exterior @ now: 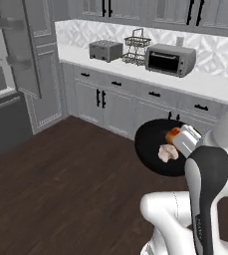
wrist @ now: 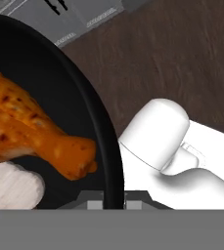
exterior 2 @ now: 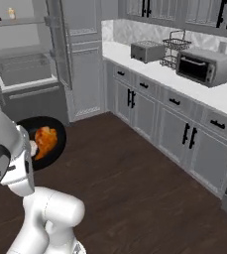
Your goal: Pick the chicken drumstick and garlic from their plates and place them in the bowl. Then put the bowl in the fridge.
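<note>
Gripping the rim of the bowl (wrist: 108,146), my gripper (wrist: 114,204) has the black edge running down between its two dark tips at the bottom of the hand view, so I take it to be clamped on that rim. The bowl hangs in the air over the dark wood floor (exterior: 60,189), out in front of my arm. Inside it the chicken drumstick (wrist: 30,134) lies with its narrow end toward the rim, and the garlic (wrist: 8,188) sits touching it on the near side.

My worry is the one-sided hold: held at a single point on the edge, the bowl could tip or slip as the base drives, and both foods could roll out onto the floor. The fridge (exterior 2: 21,69) stands open at the far left, its door (exterior: 23,45) swung out; swinging wide, I could knock the bowl against that door or a shelf.

No brand, label or writing is readable anywhere.
</note>
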